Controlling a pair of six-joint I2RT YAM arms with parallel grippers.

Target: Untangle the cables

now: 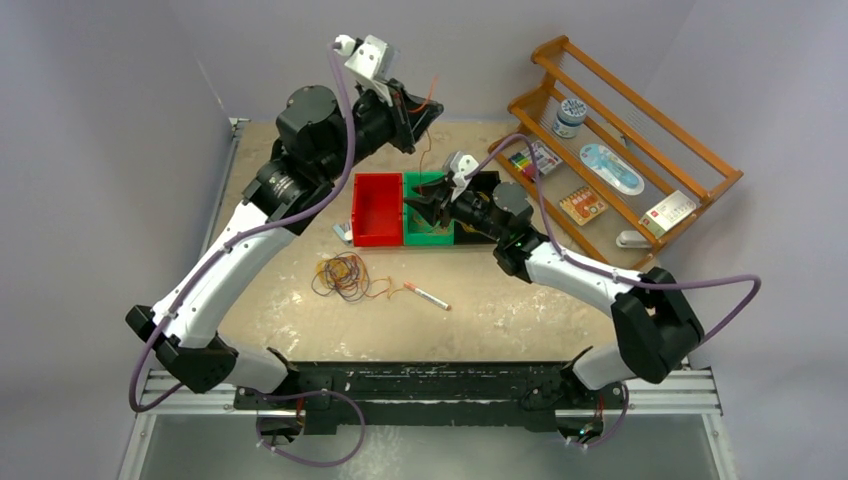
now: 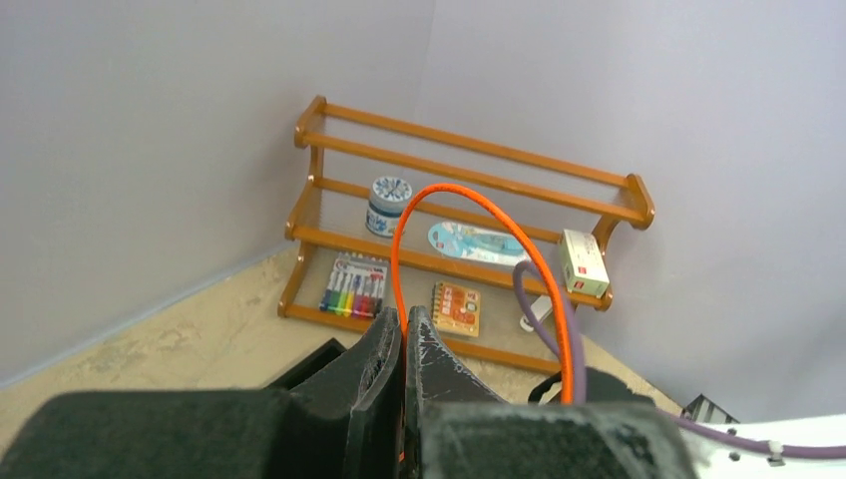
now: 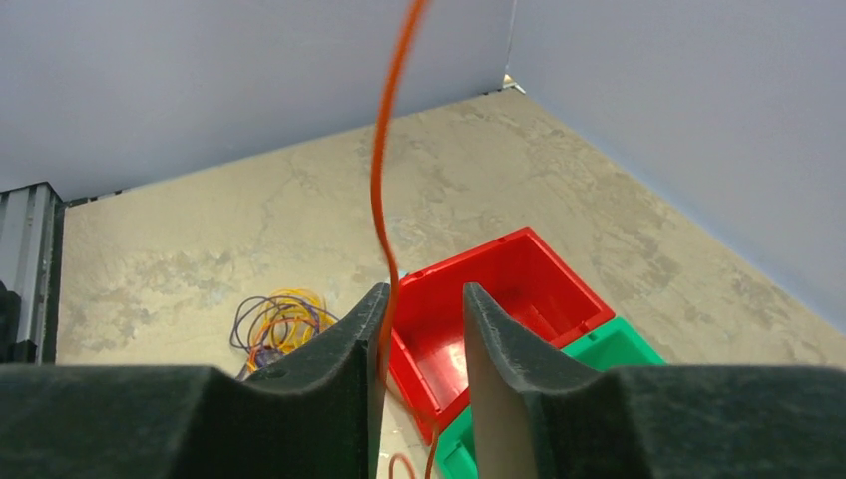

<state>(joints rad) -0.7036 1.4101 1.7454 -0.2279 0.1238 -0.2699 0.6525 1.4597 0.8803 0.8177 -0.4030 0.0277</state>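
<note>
The cables (image 1: 343, 275) lie as a loose tangle of orange, yellow and purple loops on the table, also seen as the cables (image 3: 279, 324) in the right wrist view. One orange cable (image 2: 469, 215) is pulled out of it. My left gripper (image 1: 425, 115) is raised high at the back and is shut on this strand, as the left gripper (image 2: 404, 314) shows. The orange cable (image 3: 384, 180) hangs down between the fingers of my right gripper (image 3: 424, 294), lying against the left finger. The right gripper (image 1: 418, 205) hovers over the bins with its jaws apart.
A red bin (image 1: 377, 210), a green bin (image 1: 425, 238) and a black bin (image 1: 478, 236) stand in a row mid-table. A wooden shelf (image 1: 700, 165) with small items fills the back right corner. A pen (image 1: 428, 296) lies near the tangle.
</note>
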